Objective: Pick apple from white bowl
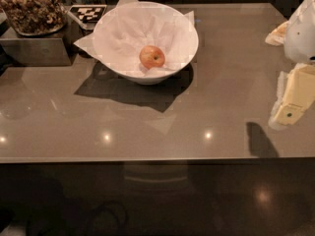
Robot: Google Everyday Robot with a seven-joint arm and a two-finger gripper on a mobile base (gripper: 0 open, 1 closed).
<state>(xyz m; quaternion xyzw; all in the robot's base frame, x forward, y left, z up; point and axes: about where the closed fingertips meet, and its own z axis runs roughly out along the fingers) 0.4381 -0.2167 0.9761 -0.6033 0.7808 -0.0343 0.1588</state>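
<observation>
Gripper (289,113) at right, far from apple (152,57) in white bowl (147,76) beside nuts (30,6).

Red-orange apple (152,57), yellowish patch; white bowl (193,45), white paper lining (123,38). Pale yellow claw (289,113) at the frame's right edge. Glossy grey-brown tabletop (147,129). Black-and-white checked marker (87,13) and brown nuts (29,6), upper left.

At the right edge, the end effector (289,111) hangs over the desk (147,132), and its arm (302,28) is cut off by the frame. At the far left, the container of brown nuts (30,9) is cropped by the top and left edges, and a checkered tag (86,13) lies partly hidden behind the white bowl (125,70). The underside of the apple (152,56) is lost behind crumpled paper (123,38).
</observation>
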